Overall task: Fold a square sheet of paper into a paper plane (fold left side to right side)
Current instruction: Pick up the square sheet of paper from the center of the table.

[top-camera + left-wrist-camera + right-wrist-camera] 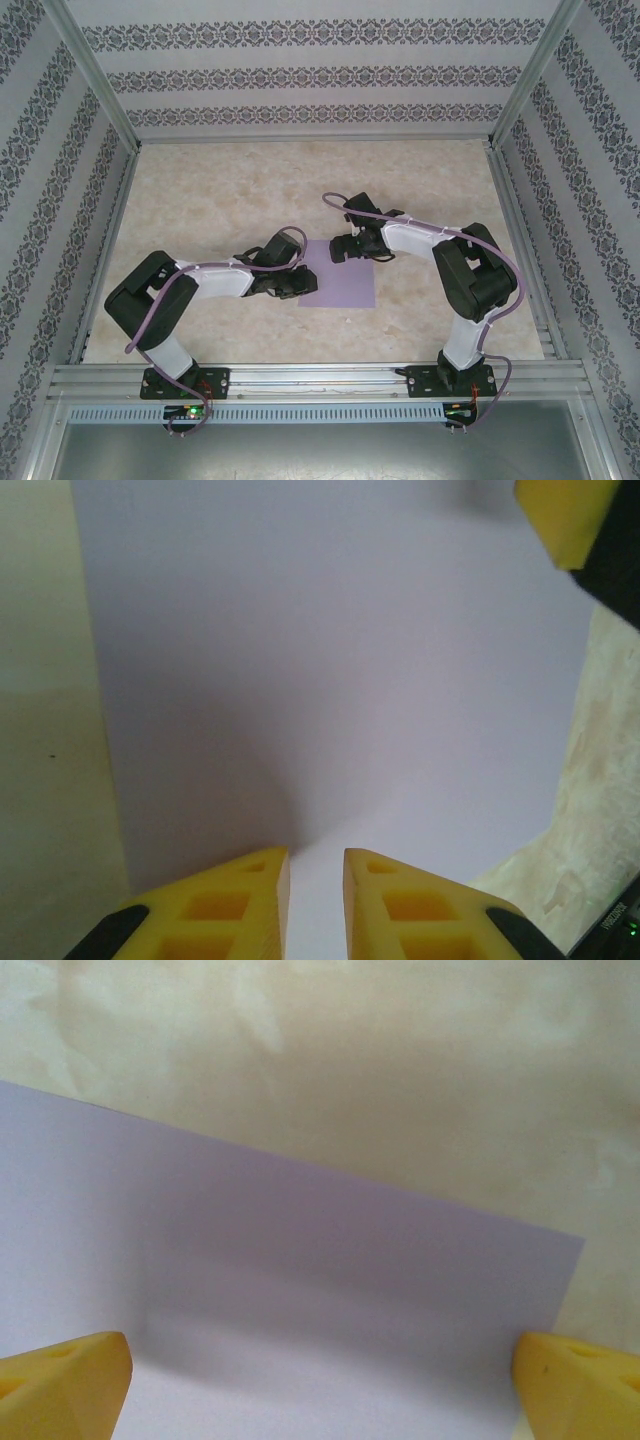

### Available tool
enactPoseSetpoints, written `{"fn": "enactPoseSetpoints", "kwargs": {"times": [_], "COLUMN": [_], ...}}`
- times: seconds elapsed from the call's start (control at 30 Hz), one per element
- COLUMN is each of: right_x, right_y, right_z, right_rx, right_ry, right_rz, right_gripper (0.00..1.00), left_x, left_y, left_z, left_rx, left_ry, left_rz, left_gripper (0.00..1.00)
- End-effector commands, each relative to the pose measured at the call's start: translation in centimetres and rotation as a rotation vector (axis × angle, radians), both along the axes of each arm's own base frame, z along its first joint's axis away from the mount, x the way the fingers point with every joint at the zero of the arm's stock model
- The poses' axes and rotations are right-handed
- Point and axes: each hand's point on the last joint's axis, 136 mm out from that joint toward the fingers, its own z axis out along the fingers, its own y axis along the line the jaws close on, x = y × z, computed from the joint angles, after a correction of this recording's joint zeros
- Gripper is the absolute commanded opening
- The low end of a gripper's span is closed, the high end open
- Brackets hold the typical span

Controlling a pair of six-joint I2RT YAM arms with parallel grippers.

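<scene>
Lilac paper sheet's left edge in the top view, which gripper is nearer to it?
Left. The left gripper is right at that edge of the sheet; the right gripper, open, is at its far edge.

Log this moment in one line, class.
paper: flat, unfolded | left end effector: narrow gap, over paper | right end effector: wide open, over paper

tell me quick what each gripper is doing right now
left gripper: nearly closed at the square sheet of paper, grip cannot be told
right gripper: open, holding nothing
</scene>
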Motion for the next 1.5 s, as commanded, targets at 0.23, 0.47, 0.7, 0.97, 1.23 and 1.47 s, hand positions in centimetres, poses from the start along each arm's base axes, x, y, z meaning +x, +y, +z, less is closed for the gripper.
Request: {"fn": "enactPoseSetpoints", "kwargs": {"times": [0.23,0.47,0.7,0.97,1.23,1.47], "right_x": [-2.7,-3.9,-4.7,-5.1,-5.5,-5.3], "right_y": [1.7,2.6,3.2,4.0,5.3,5.5], "right_z": [0.7,1.3,0.8,1.3,3.6,8.6], "right_rx": [0.045,0.037,0.038,0.101,0.302,0.564], "right_ry": [0.065,0.072,0.115,0.129,0.128,0.059], "right_rz": [0.038,0.073,0.099,0.117,0.156,0.209], "right_gripper": [0.95,0.90,0.73,0.52,0.35,0.30], "left_x": [-0.7,-0.6,-0.4,0.0,1.0,2.0], "left_y": [-0.3,-0.4,-0.7,-1.0,0.9,4.7], "left_z": [-1.7,-1.7,-1.1,0.5,4.7,9.8], "left_rx": [0.002,-0.005,-0.035,-0.071,-0.086,-0.180], "left_ry": [0.031,0.028,0.012,-0.029,-0.156,-0.305], "left_rz": [0.002,0.006,0.014,0.013,0.030,0.068], "left_gripper": [0.18,0.18,0.18,0.20,0.41,0.59]}}
